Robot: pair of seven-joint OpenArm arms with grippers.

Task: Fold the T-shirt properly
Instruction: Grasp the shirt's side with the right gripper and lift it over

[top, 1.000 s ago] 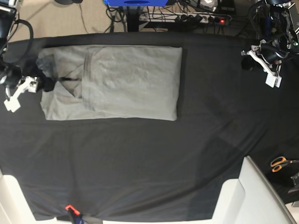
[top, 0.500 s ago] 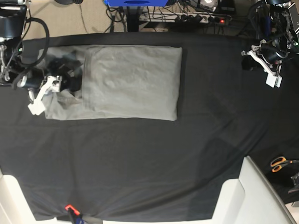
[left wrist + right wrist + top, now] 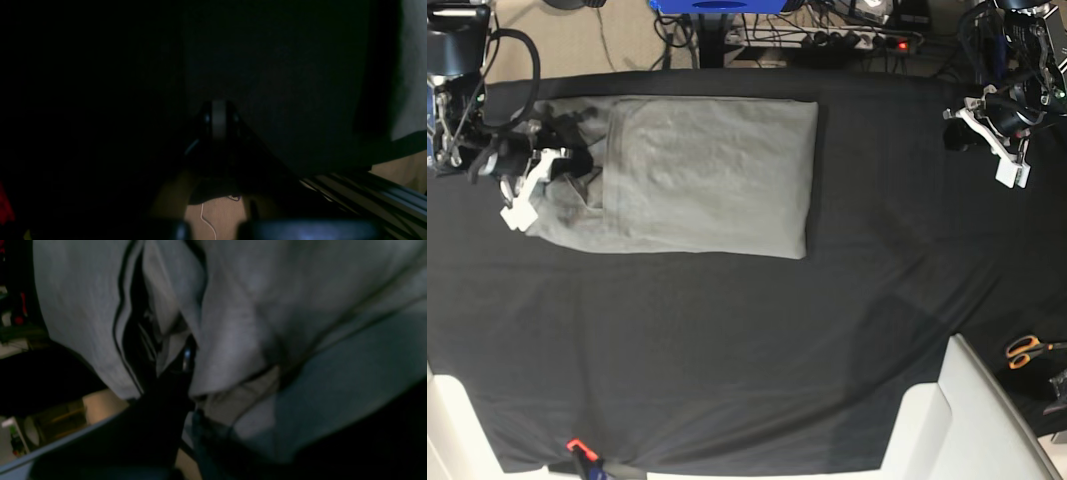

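From the left wrist view it's nearly all dark; the left gripper (image 3: 218, 120) hangs over the black table cloth (image 3: 277, 66), fingers seemingly together.

The right wrist view shows the right gripper (image 3: 185, 356) pinching folds of the grey T-shirt (image 3: 250, 306).

From the base view, the T-shirt (image 3: 712, 175) lies far-left on the cloth (image 3: 727, 350), the right gripper (image 3: 542, 175) bunching its left end; the left gripper (image 3: 992, 140) sits far right. Scissors (image 3: 1027, 350) lie near-right.

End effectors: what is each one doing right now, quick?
Left end effector: apart from the T-shirt, holding nothing; shut.
Right end effector: shut on the T-shirt's collar end.
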